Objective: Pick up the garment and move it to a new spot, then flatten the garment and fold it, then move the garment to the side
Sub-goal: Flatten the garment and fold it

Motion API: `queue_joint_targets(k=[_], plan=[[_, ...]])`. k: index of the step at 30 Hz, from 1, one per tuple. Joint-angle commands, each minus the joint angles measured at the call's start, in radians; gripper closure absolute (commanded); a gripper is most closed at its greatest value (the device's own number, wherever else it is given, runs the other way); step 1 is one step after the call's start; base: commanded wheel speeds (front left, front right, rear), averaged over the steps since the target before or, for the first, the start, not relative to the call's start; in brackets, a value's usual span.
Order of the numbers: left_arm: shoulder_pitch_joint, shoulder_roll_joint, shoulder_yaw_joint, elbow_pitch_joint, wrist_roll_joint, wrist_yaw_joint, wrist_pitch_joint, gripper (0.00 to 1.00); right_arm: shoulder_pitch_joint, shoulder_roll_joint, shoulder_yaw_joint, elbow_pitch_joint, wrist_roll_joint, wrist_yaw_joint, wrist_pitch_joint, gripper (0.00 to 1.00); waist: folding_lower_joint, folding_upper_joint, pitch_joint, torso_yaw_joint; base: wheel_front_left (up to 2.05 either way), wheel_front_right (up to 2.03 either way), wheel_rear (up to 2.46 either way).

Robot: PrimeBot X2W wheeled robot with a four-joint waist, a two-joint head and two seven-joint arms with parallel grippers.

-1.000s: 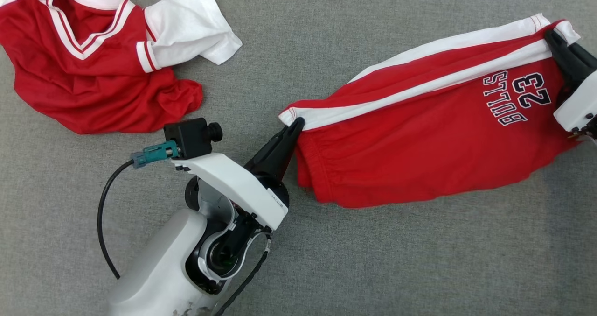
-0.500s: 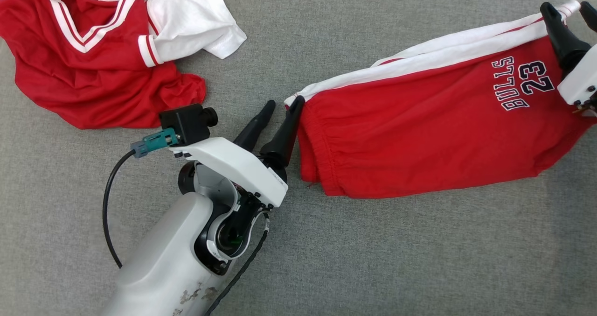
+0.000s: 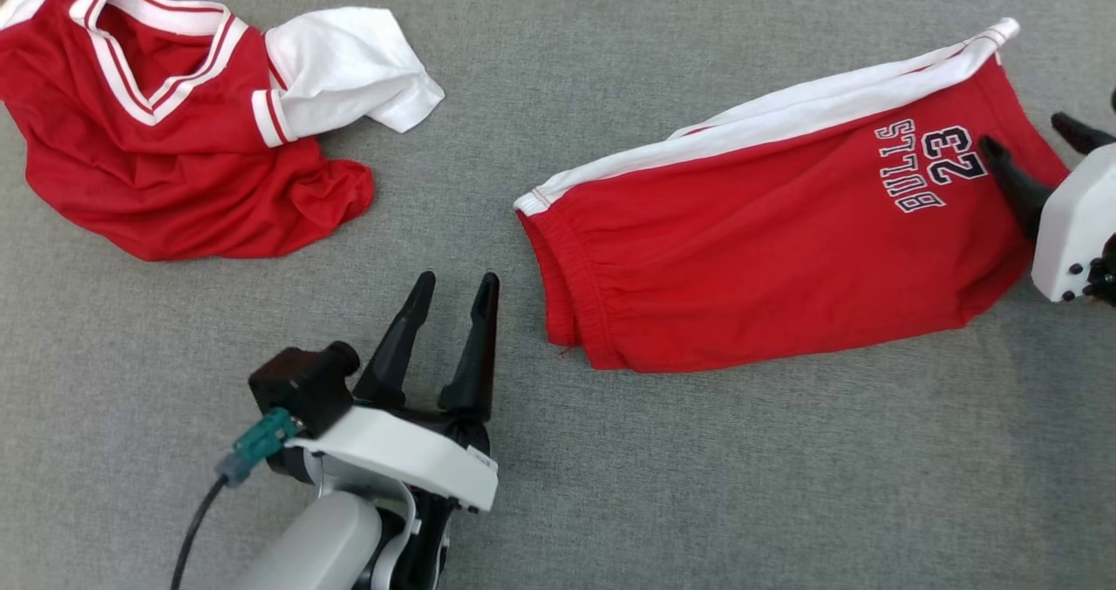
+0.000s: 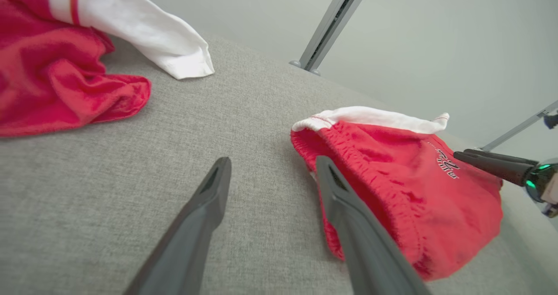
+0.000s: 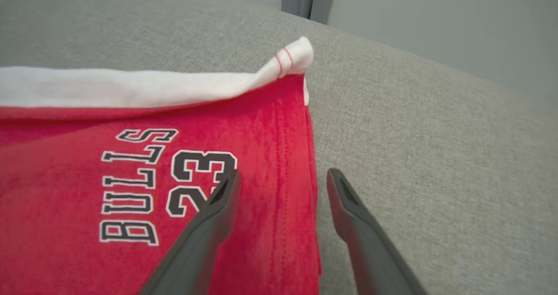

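The garment, red shorts point(image 3: 767, 250) with a white side stripe and "BULLS 23" print, lies folded lengthwise on the grey fabric surface point(image 3: 697, 485), right of centre. My left gripper point(image 3: 458, 276) stands open, a short way left of the waistband end and apart from it; the left wrist view has the waistband point(image 4: 392, 177) just right of my open left gripper point(image 4: 273, 160). My right gripper point(image 3: 1022, 131) is open over the hem end, one finger above the red cloth, the other past its edge. The print point(image 5: 130, 177) lies left of my right gripper point(image 5: 283, 173), which holds nothing.
A crumpled red and white jersey point(image 3: 174, 137) lies at the far left, also at the left wrist view's upper left point(image 4: 52, 81). Grey metal posts point(image 4: 331, 20) stand beyond the surface's far edge. Bare grey fabric stretches along the near side.
Both grippers opened and let go of the shorts, which now lie flat on the surface. My left gripper drew back toward me; my right gripper pulled back a little along the hem end, still over it.
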Motion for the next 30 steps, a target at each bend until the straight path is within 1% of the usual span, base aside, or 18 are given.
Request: queue_joint_targets(k=[1, 3, 7, 10, 15, 18, 23, 24, 25, 26, 28, 30], plan=[[0.011, 0.004, -0.001, -0.008, 0.025, -0.003, -0.008, 0.00, 0.011, 0.004, -0.009, -0.011, -0.018, 0.000, 0.023, 0.00, 0.0001, -0.0001, 0.011, 0.010, 0.00, 0.00, 0.00], [0.013, 0.007, -0.008, -0.018, 0.079, -0.007, -0.018, 0.00, 0.009, 0.007, -0.027, -0.027, -0.050, 0.000, 0.057, 0.00, 0.0001, -0.0001, 0.031, 0.021, 0.00, 0.00, 0.00], [0.004, -0.026, 0.010, -0.040, 0.161, -0.031, -0.023, 0.00, -0.008, 0.007, -0.067, -0.041, -0.146, 0.000, 0.111, 0.00, 0.0001, -0.0001, 0.075, 0.047, 0.00, 0.00, 0.00], [0.022, -0.062, 0.040, -0.043, 0.201, -0.058, -0.023, 0.00, -0.004, 0.011, -0.092, -0.039, -0.209, 0.000, 0.144, 0.00, 0.0001, -0.0001, 0.095, 0.062, 0.00, 0.00, 0.00], [0.050, -0.109, 0.079, -0.017, 0.245, -0.103, -0.023, 0.00, 0.024, 0.027, -0.131, -0.032, -0.270, 0.000, 0.191, 0.00, 0.0001, -0.0001, 0.099, 0.068, 0.00, 0.00, 0.00], [0.065, -0.124, 0.096, 0.002, 0.266, -0.126, -0.023, 0.00, 0.043, 0.034, -0.151, -0.036, -0.282, 0.000, 0.209, 0.00, 0.0001, -0.0001, 0.096, 0.064, 0.00, 0.00, 0.00], [0.074, -0.139, 0.119, 0.030, 0.290, -0.156, -0.023, 0.00, 0.081, 0.066, -0.148, -0.034, -0.244, 0.000, 0.261, 0.00, 0.0001, -0.0001, 0.086, 0.049, 0.00, 0.00, 0.00], [0.076, -0.141, 0.122, 0.036, 0.293, -0.160, -0.023, 0.00, 0.088, 0.075, -0.143, -0.031, -0.229, 0.000, 0.271, 0.05, 0.0001, -0.0001, 0.082, 0.045, 0.00, 0.00, 0.00], [0.078, -0.143, 0.125, 0.042, 0.295, -0.165, -0.023, 0.00, 0.098, 0.087, -0.137, -0.031, -0.202, 0.000, 0.276, 0.83, 0.0001, -0.0001, 0.076, 0.042, 0.00, 0.00, 0.00], [0.082, -0.144, 0.129, 0.048, 0.298, -0.169, -0.023, 0.00, 0.106, 0.102, -0.135, -0.027, -0.173, 0.001, 0.285, 1.00, 0.0001, -0.0001, 0.066, 0.037, 0.00, 0.00, 0.00], [0.091, -0.143, 0.139, 0.061, 0.304, -0.177, -0.023, 0.00, 0.122, 0.129, -0.137, -0.025, -0.123, 0.001, 0.285, 1.00, 0.0001, -0.0001, 0.041, 0.023, 0.00, 0.00, 0.00], [0.109, -0.141, 0.151, 0.073, 0.312, -0.185, -0.023, 0.00, 0.139, 0.140, -0.153, -0.031, -0.093, 0.001, 0.259, 1.00, 0.0001, -0.0001, 0.004, 0.007, 0.00, 0.00, 0.00]])
